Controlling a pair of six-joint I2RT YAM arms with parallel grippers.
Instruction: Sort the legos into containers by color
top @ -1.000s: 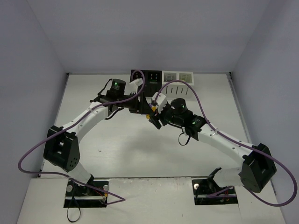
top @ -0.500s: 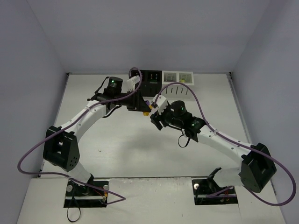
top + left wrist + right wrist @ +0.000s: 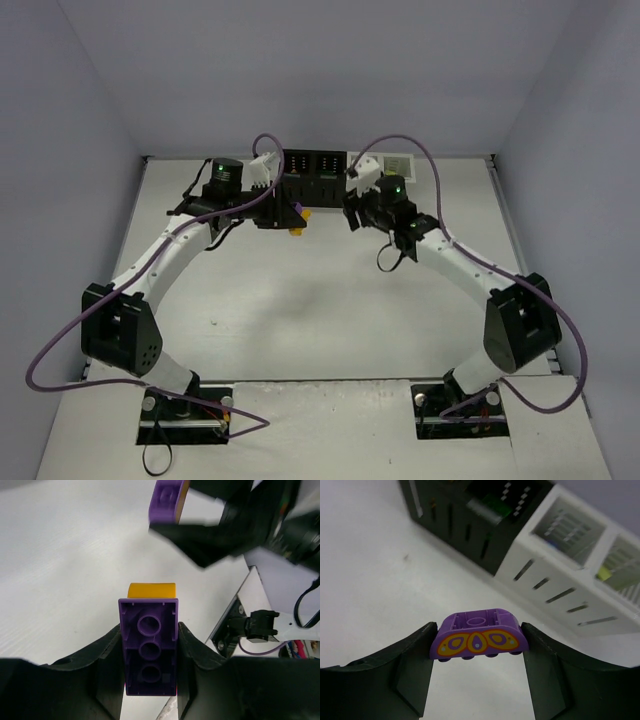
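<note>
My left gripper [image 3: 150, 630] is shut on a purple lego [image 3: 150, 652] seen from its hollow underside, with an orange-yellow lego [image 3: 152, 589] joined at its far end. In the top view this gripper [image 3: 292, 216] hangs just in front of the black containers [image 3: 312, 165]. My right gripper [image 3: 477, 632] is shut on a purple arched lego [image 3: 477, 636] with an orange pattern. It hangs above the table in front of the containers' slotted sides, near the white containers [image 3: 555, 565]. In the top view the right gripper [image 3: 352, 205] is to the right of the left one.
A dark green brick [image 3: 495, 503] lies in a black bin. Something lime green [image 3: 616, 574] shows in the farthest white bin. The box's back wall stands right behind the bin row. Purple cables [image 3: 400, 145] loop above both wrists.
The two grippers were together at the table's middle. The left one shut on the purple and orange piece. Both have since moved apart and back toward the bins, left leftward, right rightward.
</note>
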